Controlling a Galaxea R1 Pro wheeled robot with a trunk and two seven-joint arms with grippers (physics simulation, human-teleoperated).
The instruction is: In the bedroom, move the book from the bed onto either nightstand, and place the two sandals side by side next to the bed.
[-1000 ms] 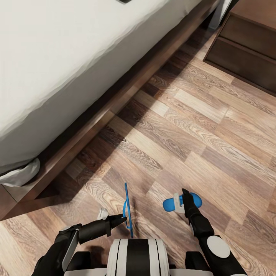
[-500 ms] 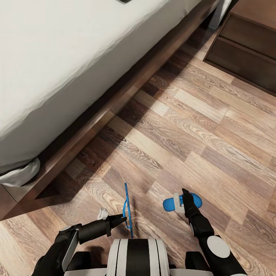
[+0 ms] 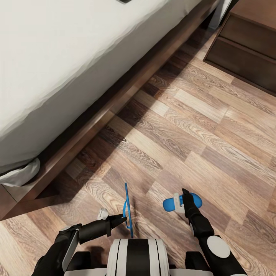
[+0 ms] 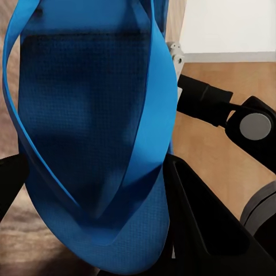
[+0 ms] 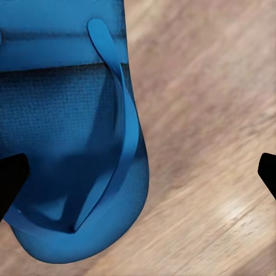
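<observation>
Two sandals are in view, one at each of our grippers, low over the plank floor (image 3: 199, 126) beside the bed (image 3: 57, 69). We are holding the left sandal (image 3: 127, 210) on edge in the left gripper (image 3: 122, 219), so from the head view it is showing as a thin blue blade standing upright, strap toward the bed. In the left wrist view that sandal (image 4: 92, 149) is hanging close before the lens, sole broad and strap looping across it, with a dark finger (image 4: 201, 230) pressing at its lower rim; the jaws are wide apart, one finger at each side of its width.

We are keeping the right gripper (image 3: 183, 200) at the right sandal (image 3: 180, 202), which is lying flat, sole down, on or just over the floor. In the right wrist view this sandal (image 5: 75, 155) is sitting toward one side between two black fingertips (image 5: 11, 178) that are spread wide at the picture's edges. Whether they are touching the sandal we cannot tell.

The two sandals are lying near each other but apart, not parallel. A dark nightstand (image 3: 245, 50) is standing at the far right, well apart from both, near the head of the bed.
</observation>
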